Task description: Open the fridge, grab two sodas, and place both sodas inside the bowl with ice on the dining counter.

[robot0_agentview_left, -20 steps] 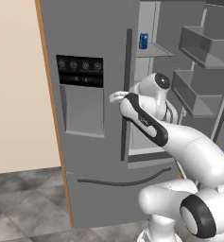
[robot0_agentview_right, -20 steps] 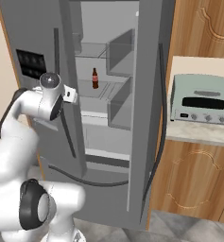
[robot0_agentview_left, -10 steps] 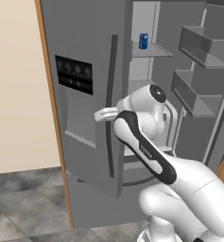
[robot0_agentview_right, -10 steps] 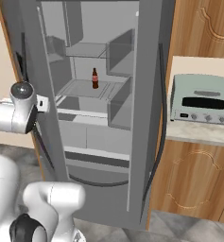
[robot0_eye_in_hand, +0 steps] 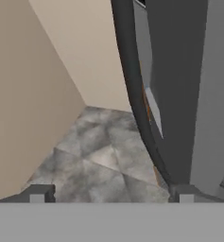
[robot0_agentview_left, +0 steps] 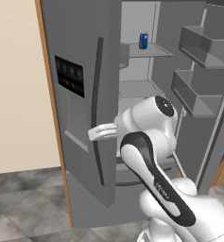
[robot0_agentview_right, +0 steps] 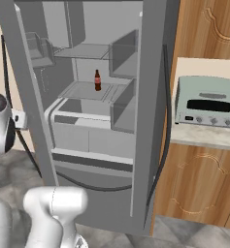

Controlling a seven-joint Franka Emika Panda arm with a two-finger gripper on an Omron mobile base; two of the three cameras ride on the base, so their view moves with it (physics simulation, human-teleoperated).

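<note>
The fridge (robot0_agentview_left: 80, 118) stands with both doors swung open, and the gripper (robot0_agentview_left: 102, 132) is at the left door's dark bar handle (robot0_agentview_left: 97, 108); in the hand view its fingertips (robot0_eye_in_hand: 37, 194) stand wide apart with nothing between them, the handle (robot0_eye_in_hand: 132, 90) running just beside the right-hand tip. The blue can (robot0_agentview_left: 143, 41) stands near the back edge of an upper shelf (robot0_agentview_left: 146, 51). The brown bottle (robot0_agentview_right: 97, 80) stands upright on the middle shelf (robot0_agentview_right: 90, 91), toward its right edge.
</note>
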